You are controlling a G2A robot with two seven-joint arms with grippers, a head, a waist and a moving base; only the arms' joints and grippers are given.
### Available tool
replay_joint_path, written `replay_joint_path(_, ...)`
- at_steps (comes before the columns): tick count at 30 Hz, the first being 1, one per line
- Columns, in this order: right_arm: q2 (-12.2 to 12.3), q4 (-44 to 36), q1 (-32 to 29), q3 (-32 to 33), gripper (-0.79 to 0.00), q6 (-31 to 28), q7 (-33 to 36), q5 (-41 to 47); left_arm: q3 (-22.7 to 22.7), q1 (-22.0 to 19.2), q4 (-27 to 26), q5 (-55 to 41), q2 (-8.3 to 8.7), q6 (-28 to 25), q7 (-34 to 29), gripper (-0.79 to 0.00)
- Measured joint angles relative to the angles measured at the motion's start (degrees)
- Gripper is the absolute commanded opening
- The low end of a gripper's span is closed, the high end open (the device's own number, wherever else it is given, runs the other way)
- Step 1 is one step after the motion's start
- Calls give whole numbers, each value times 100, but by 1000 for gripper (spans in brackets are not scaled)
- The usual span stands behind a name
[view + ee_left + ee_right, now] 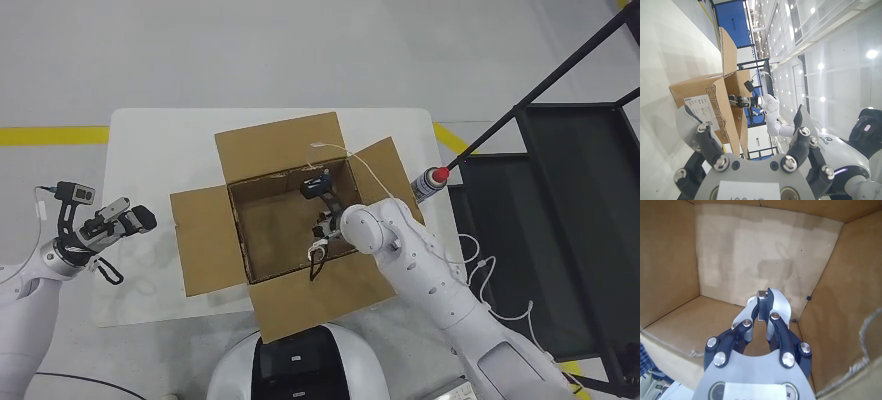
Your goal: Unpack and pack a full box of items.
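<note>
The right end effector [763,311] is inside the open box [240,235] at the centre of the top view. Its fingers are pinched narrow on a small metal piece [761,303] standing lengthwise between them, with the cardboard floor straight ahead. The left end effector [130,217] hangs wide open at frame left, well apart from the box, so the right arm is nearer.

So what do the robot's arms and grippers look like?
The left arm and right arm are shiny white shells. The left gripper and right gripper have silver fingers, black pads and black links. A thin white cable trails off the right arm.
</note>
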Motion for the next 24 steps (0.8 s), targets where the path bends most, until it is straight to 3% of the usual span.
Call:
replay_joint_path(5, 69, -698, -359, 323, -785, -100, -215, 113, 0, 0, 0, 0, 0, 0, 0, 0)
replay_joint_path(18, 165, -1749, -1386, 1160, -785, -924, -1632, 1702, 0, 0, 0, 0, 0, 0, 0, 0)
replay_joint_path(24, 182, -1652, -1786, 1452, -785, -1119, -2288, 2365, 0, 0, 0, 0, 0, 0, 0, 0)
